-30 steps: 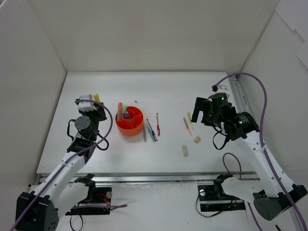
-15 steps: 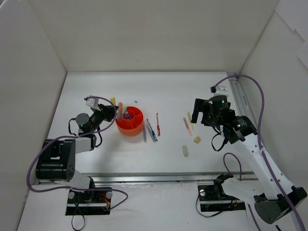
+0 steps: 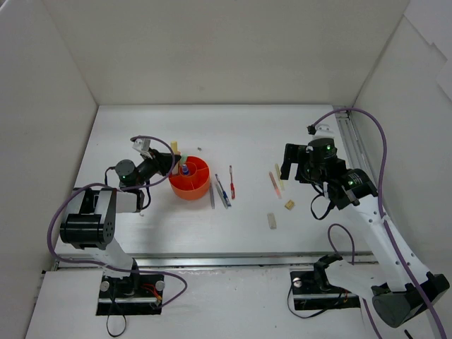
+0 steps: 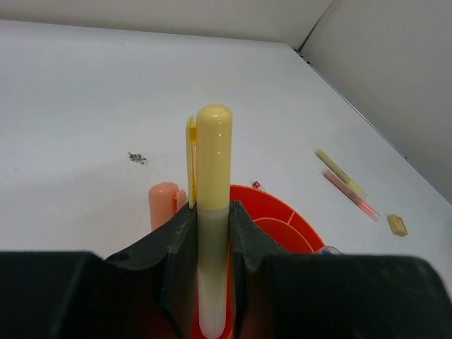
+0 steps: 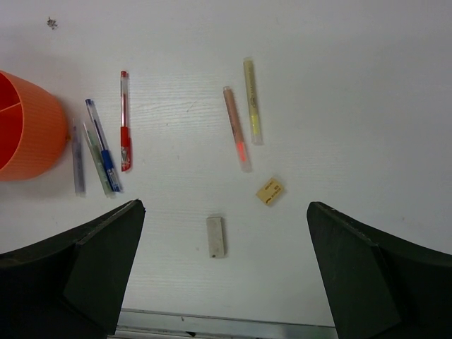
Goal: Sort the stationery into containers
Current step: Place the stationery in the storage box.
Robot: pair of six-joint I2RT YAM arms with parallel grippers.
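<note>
orange bowl (image 4: 282, 226) mostly hidden behind left fingers (image 4: 178, 261) pinching yellow marker (image 4: 213, 162); right fingers (image 5: 85, 275) wide apart, empty

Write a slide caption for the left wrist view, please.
Left hand shut on a pale yellow marker by the round orange-red plastic bowl.

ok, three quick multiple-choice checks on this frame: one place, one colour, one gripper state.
1. The red pen lies: A) inside the orange bowl; B) on the table, apart from the bowl; C) in a gripper.
2. The marker in the left gripper is: A) green; B) blue; C) yellow.
3. The right gripper is: A) open, empty; B) shut on a pen; C) shut on an eraser.
Key: 1 B, it lies on bare table beside the blue pen. 2 C, cap and body show pale yellow. 3 A, its fingers stand wide apart with nothing between.
</note>
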